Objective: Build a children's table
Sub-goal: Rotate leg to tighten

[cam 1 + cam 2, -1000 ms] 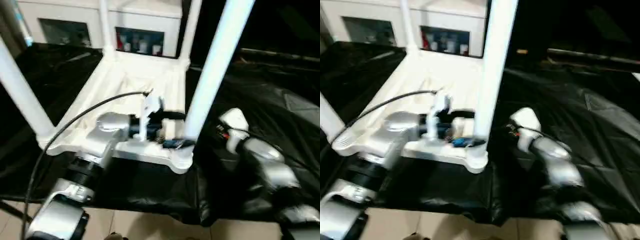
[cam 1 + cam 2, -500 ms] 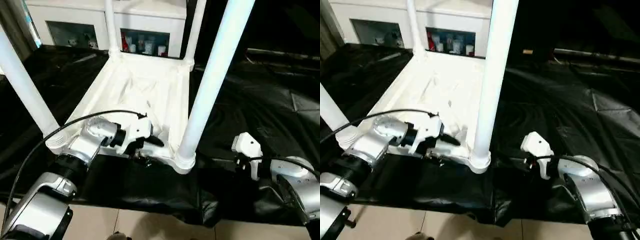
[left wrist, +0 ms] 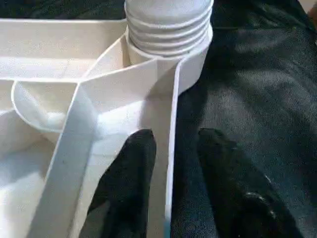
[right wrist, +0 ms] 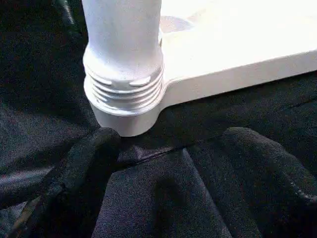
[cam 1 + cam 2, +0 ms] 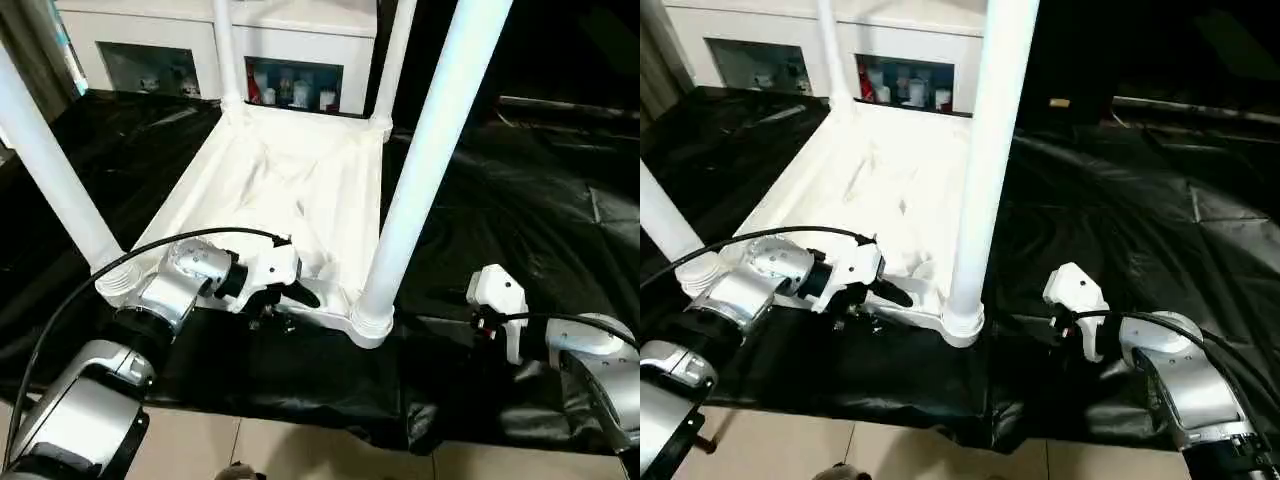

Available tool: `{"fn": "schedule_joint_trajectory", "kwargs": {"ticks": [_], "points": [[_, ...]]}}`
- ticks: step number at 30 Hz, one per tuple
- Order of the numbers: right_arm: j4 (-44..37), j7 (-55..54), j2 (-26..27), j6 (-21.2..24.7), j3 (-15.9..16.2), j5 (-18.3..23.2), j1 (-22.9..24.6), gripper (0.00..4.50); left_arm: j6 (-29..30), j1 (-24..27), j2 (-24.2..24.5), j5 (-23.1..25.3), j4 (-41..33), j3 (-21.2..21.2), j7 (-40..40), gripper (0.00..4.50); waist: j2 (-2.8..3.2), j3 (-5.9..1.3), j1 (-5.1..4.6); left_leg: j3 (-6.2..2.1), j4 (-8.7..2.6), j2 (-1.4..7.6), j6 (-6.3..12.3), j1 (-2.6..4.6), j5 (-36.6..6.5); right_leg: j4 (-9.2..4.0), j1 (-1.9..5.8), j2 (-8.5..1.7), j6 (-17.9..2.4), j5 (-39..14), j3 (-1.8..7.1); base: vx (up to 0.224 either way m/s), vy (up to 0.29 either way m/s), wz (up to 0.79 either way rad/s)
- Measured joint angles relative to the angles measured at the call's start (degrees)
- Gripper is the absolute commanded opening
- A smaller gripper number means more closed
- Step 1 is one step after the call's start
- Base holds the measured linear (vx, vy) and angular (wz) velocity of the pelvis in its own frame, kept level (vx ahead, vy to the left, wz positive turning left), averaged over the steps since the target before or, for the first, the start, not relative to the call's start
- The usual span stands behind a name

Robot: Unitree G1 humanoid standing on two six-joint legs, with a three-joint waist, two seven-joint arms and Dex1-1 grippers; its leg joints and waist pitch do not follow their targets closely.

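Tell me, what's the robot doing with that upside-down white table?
It's building a children's table. The tabletop lies upside down on a black sheet, with four legs standing in its corner sockets. The left hand has its fingers either side of the tabletop's near rim, beside the nearest leg. The right hand waits open just off that corner.

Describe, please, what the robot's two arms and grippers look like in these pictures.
Both forearms are silver metal cylinders. The left arm has black ring joints, a white plastic wrist housing and a thin black cable looping over it. The right arm carries a white wrist block with a small red mark and a black cable. The left gripper and the right gripper each have two matte black, rounded fingers.
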Motion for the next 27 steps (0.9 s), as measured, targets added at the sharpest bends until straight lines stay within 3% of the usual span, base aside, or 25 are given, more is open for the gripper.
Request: {"fn": "schedule_joint_trajectory", "kwargs": {"ticks": [7, 21, 26, 27], "points": [[-1.23, -0.02, -0.01, 0.47, 0.01, 0.15, 0.02, 3.86, -1.12, -0.82, -0.57, 0.63, 2.12, 0.05, -0.50, 1.02, 0.00, 0.00, 0.31, 0.00, 0.00, 0.00, 0.00, 0.00, 0.00, 0.00, 0.00, 0.00, 0.00, 0.00, 0.00, 0.000, 0.000, 0.00], [-0.89, -1.54, 0.62, 0.42, -0.02, 0.26, -0.13, 3.86, -2.72, -1.81, -1.21, 2.25, 4.91, 0.51, 0.56, 0.09, 0.04, -0.03, 0.40, 0.01, 0.00, 0.00, 0.00, 0.03, 0.00, 0.01, 0.02, -0.01, 0.00, 0.00, 0.01, 0.000, 0.000, 0.00], [2.03, -4.29, 3.64, 0.39, -1.15, 0.86, -0.64, 3.86, 2.53, -1.24, -3.57, 2.76, 2.10, 0.87, 4.87, 0.04, 0.00, -0.06, -0.02, 0.02, 0.04, -0.01, 0.01, 0.07, 0.01, 0.08, 0.04, -0.03, 0.00, 0.00, 0.01, 0.000, 0.000, 0.00], [2.86, -4.56, 4.07, 0.66, -1.48, 1.25, -0.87, 4.13, 4.54, -1.02, -4.21, 2.78, 1.04, 1.04, 5.76, 0.00, 0.01, -0.06, -0.06, 0.03, 0.05, -0.01, 0.01, 0.07, 0.01, 0.09, 0.03, -0.03, 0.00, 0.00, 0.02, 0.000, 0.000, 0.00]]}}
